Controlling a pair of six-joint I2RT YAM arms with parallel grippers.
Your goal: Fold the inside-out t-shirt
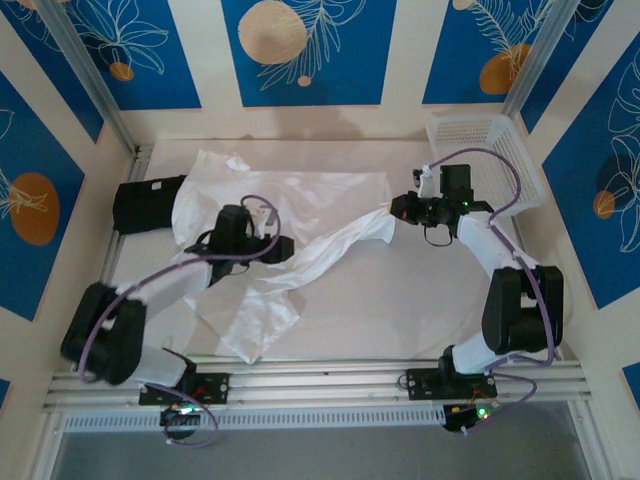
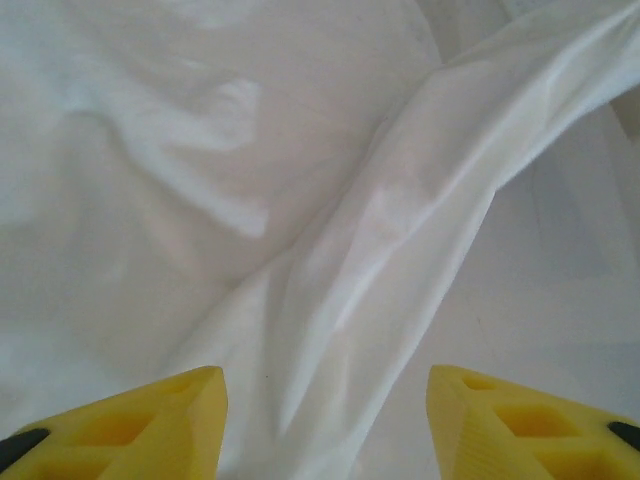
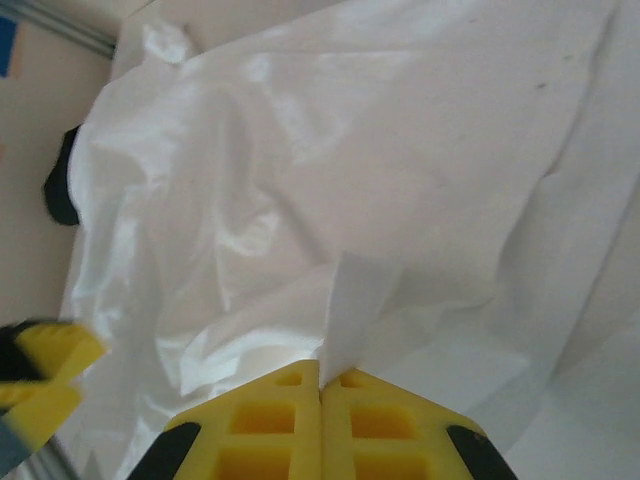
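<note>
The inside-out t-shirt (image 1: 310, 215) is a thin white cloth lying crumpled across the middle of the table. My right gripper (image 1: 393, 211) is shut on a raised fold at its right end. In the right wrist view the yellow jaws (image 3: 320, 375) meet with a flap of the t-shirt (image 3: 360, 300) pinched between them. My left gripper (image 1: 287, 248) hovers over the shirt's left half. Its yellow fingers (image 2: 190, 415) stand well apart, the gripper (image 2: 325, 420) open, and a ridge of the t-shirt (image 2: 400, 230) runs under the gap without being held.
A black box-shaped thing (image 1: 148, 203) lies at the table's left edge, partly under the shirt. A white plastic basket (image 1: 482, 150) stands at the back right. Metal rails run along the near edge (image 1: 320, 380). Bare table (image 1: 400, 300) lies in front of the right arm.
</note>
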